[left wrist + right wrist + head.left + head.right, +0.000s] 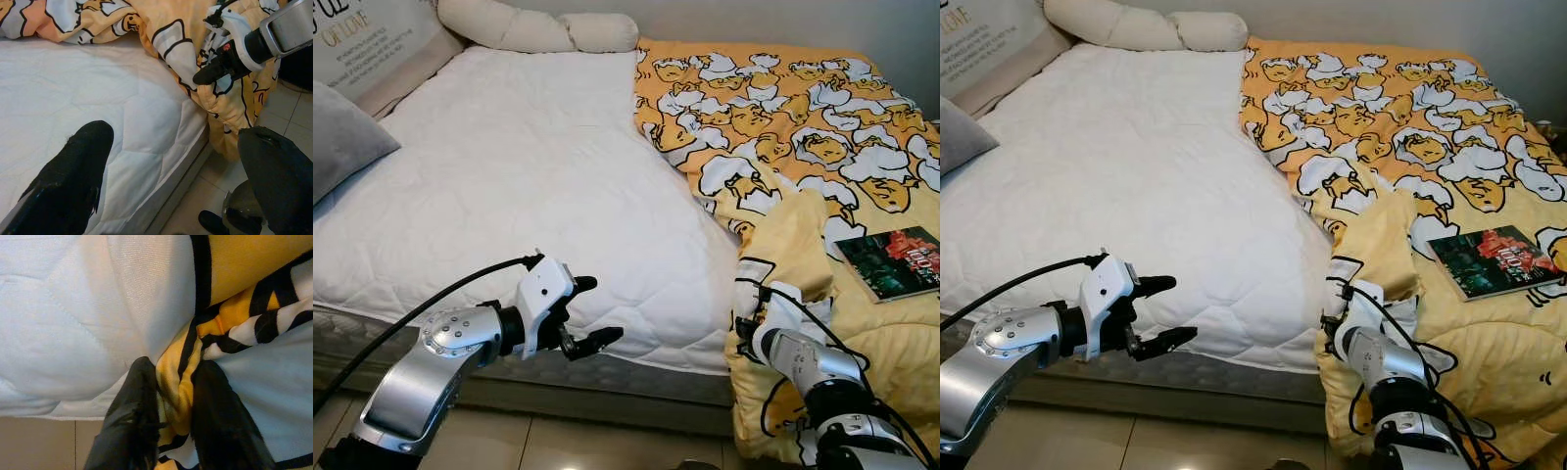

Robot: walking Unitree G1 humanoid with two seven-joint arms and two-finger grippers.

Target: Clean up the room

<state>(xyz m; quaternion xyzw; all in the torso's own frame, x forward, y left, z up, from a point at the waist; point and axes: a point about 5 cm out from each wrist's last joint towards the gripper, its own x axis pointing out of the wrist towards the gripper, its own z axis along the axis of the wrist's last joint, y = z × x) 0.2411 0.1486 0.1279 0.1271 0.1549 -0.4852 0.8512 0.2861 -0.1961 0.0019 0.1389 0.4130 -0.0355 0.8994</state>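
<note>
At the bed's front edge, toward its right corner, the yellow cartoon-print blanket (pixel 803 166) hung over the side, and the right gripper (pixel 175 406) was clamped on a fold of it — both black fingers (pixel 132 421) pinched the yellow-and-black cloth tight, right where the blanket met the white mattress cover (pixel 529 186). The blanket itself covered the right half of the bed, from the far edge down to the front, bunched and rumpled along its inner border, with the rest spilling toward the tiled floor (pixel 568 441).

Over on the left, the left gripper (pixel 590 311) hovered just off the front edge of the mattress, fingers spread apart and holding nothing, well apart from the blanket. Its wrist view looked across the white cover at the right gripper pinching the hanging cloth.

On top of the blanket, near the bed's right edge, lay a book (pixel 891 261) with a dark green and red cover; its lettering was too small to read. Two cream pillows (pixel 538 27) sat along the far edge. At the far left corner a light cushion (pixel 372 44) showed the words "OF LOVE" above smaller lines too fine to read, and a grey cushion (pixel 342 137) rested at the left edge.
</note>
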